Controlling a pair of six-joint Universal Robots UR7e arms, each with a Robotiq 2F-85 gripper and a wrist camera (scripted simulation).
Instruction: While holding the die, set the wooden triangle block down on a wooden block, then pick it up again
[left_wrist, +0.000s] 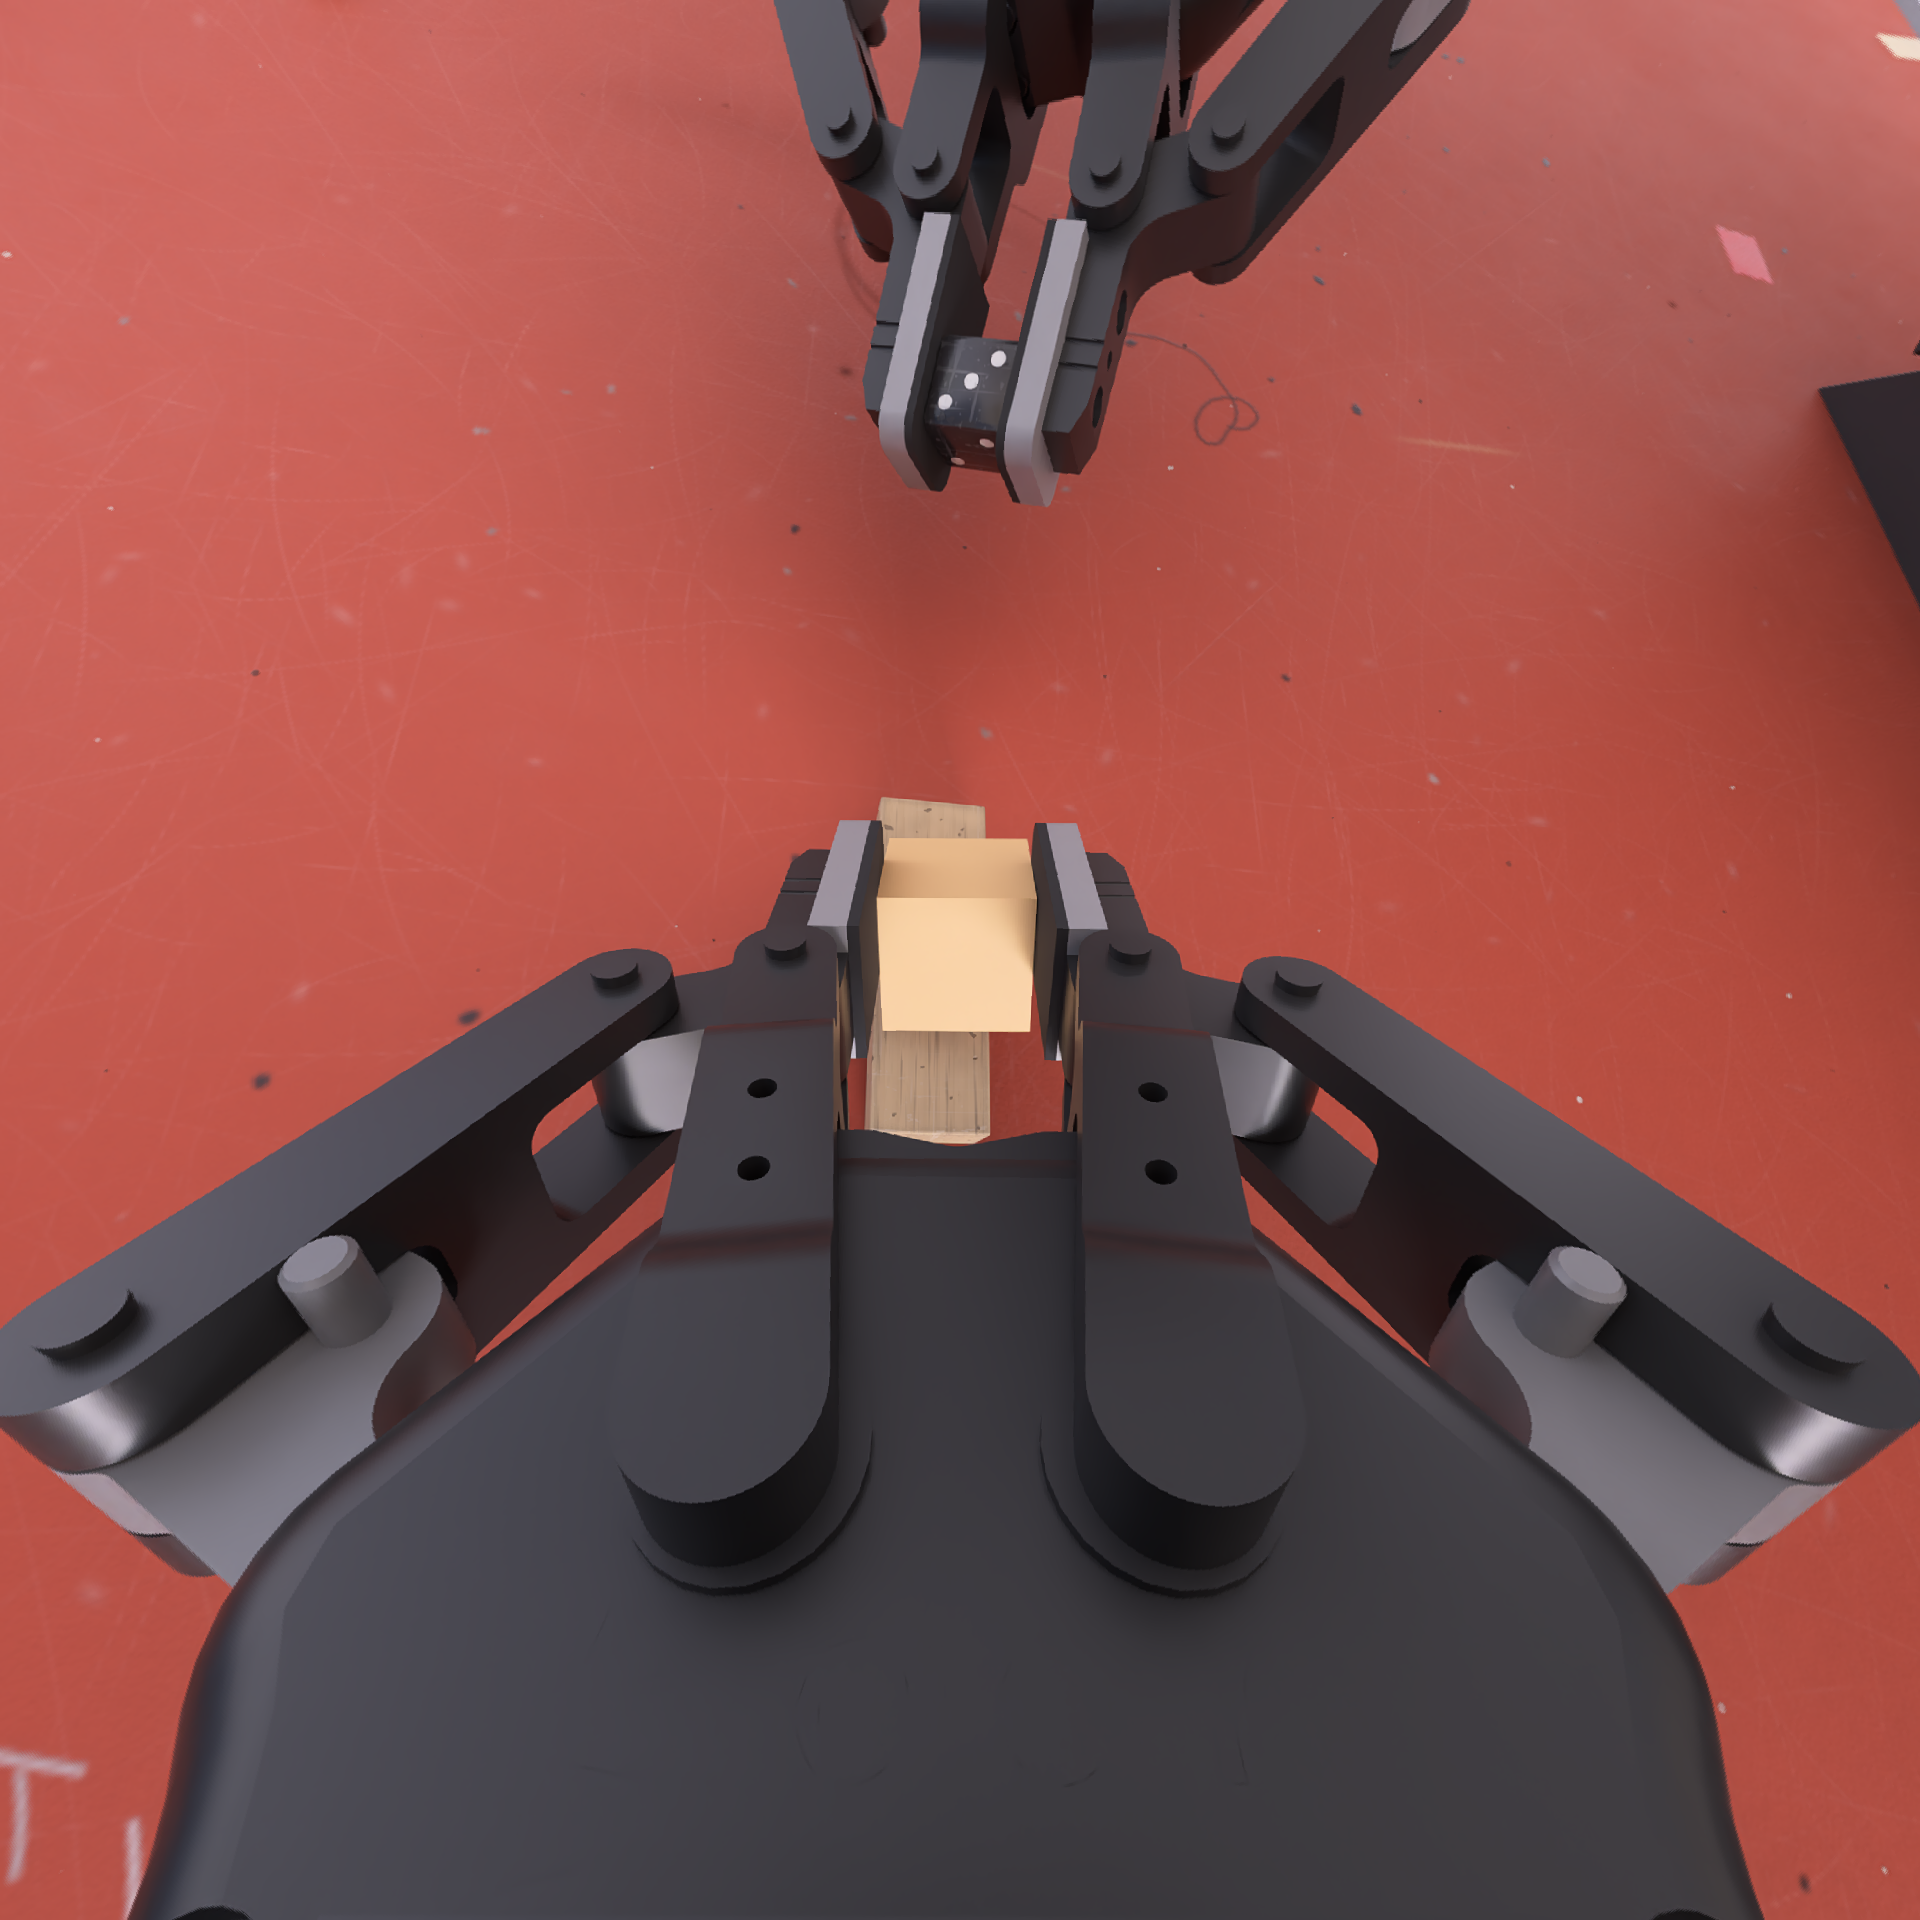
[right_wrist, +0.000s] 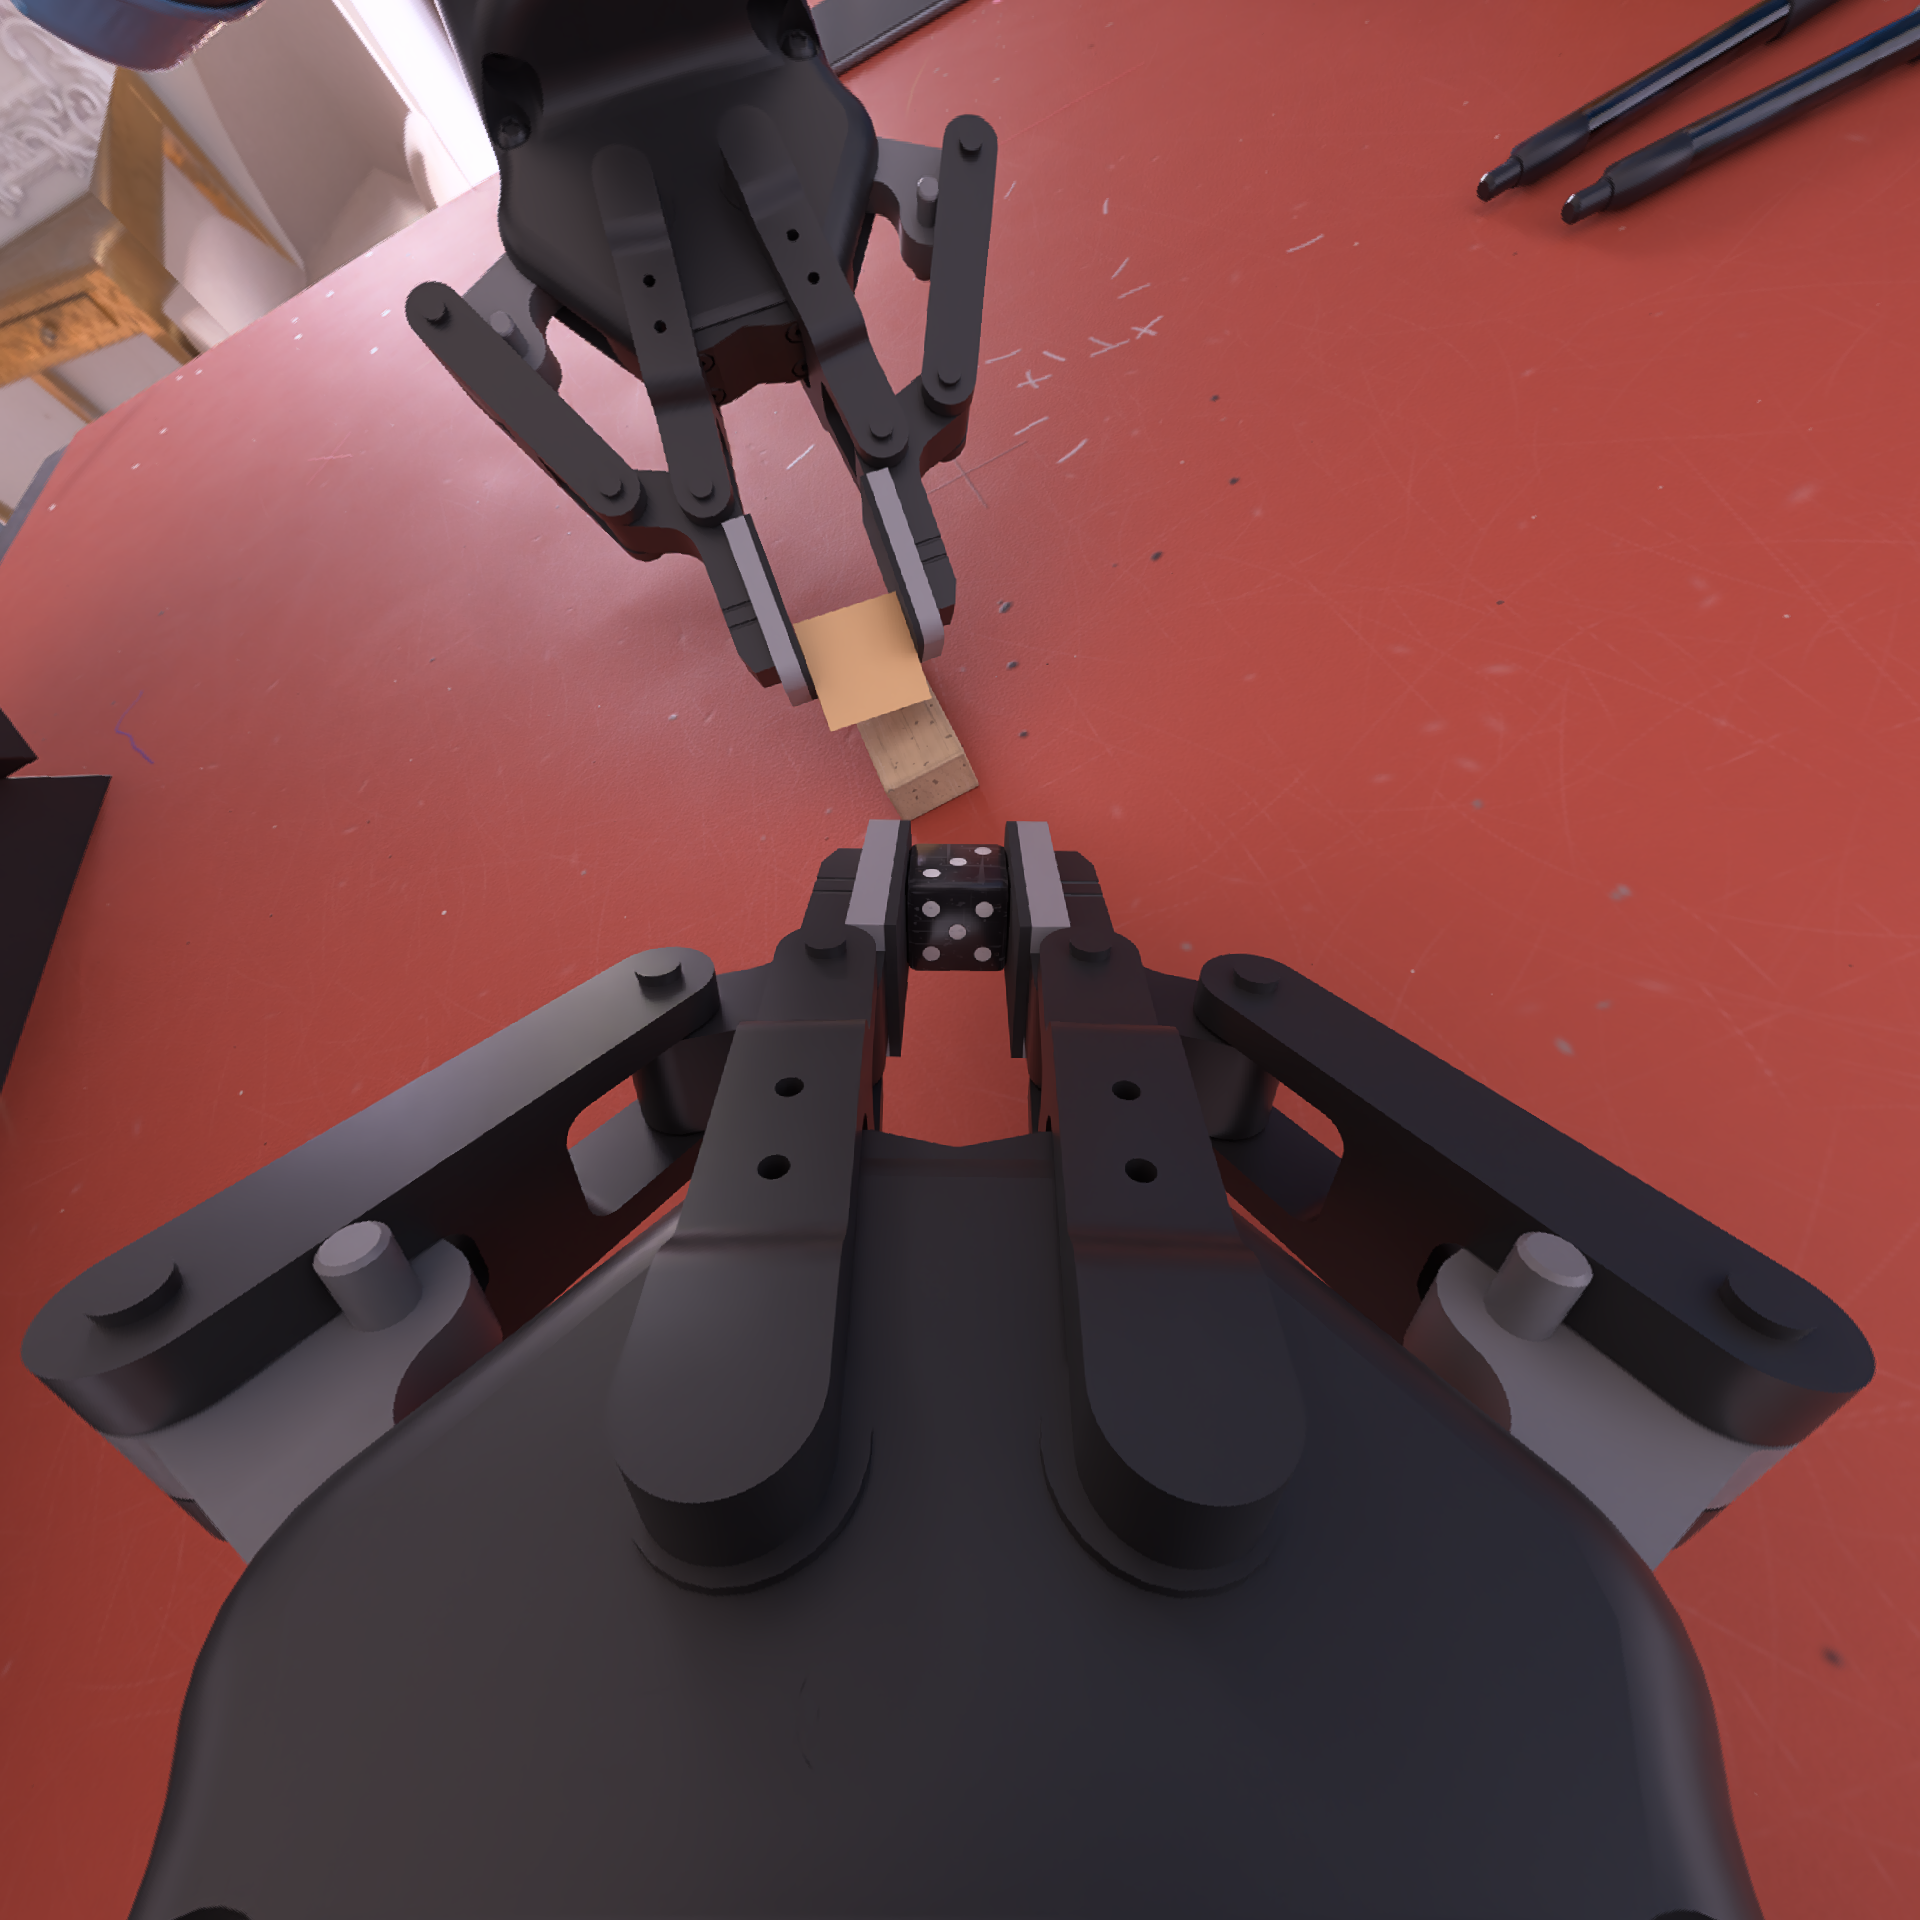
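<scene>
My left gripper (left_wrist: 956, 862) is shut on the wooden triangle block (left_wrist: 956, 961), a pale orange piece with its pads on both sides. The block sits directly over a long light wooden block (left_wrist: 928, 1086) lying on the red table; I cannot tell whether they touch. In the right wrist view the left gripper (right_wrist: 862, 665) holds the triangle block (right_wrist: 862, 665) over the far end of the wooden block (right_wrist: 920, 764). My right gripper (right_wrist: 957, 852) is shut on a black die (right_wrist: 957, 909) with white dots, just short of the wooden block. It also shows in the left wrist view (left_wrist: 982, 478), with the die (left_wrist: 971, 400).
Two dark pens (right_wrist: 1683, 104) lie at the far right of the red table (right_wrist: 1455, 675). A dark flat object (right_wrist: 42, 883) sits at the left edge of that view, and one shows in the left wrist view (left_wrist: 1881, 468). The table's edge runs past the upper left.
</scene>
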